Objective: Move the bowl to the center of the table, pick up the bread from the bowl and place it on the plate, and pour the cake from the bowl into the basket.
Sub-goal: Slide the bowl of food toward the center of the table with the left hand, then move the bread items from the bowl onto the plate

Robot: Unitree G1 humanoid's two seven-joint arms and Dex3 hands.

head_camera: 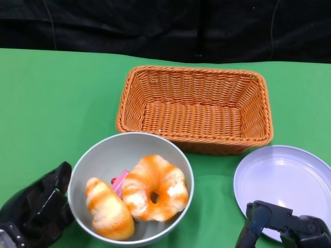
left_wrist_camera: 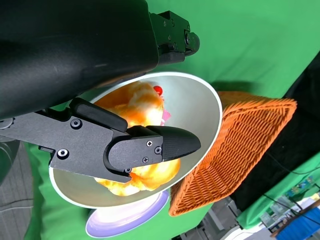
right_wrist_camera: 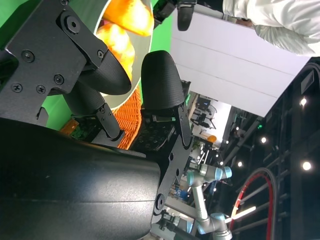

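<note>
Grey bowl (head_camera: 103,155) with bread (head_camera: 108,209), cake (head_camera: 155,188)

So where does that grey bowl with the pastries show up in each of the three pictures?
Head view: the grey bowl sits at lower centre-left, in front of the wicker basket.
Right wrist view: part of it, with the pastries inside, shows near the top, behind the right hand's fingers.
Left wrist view: it fills the middle, behind the left hand's finger.
Shared landmark: the orange wicker basket.
</note>
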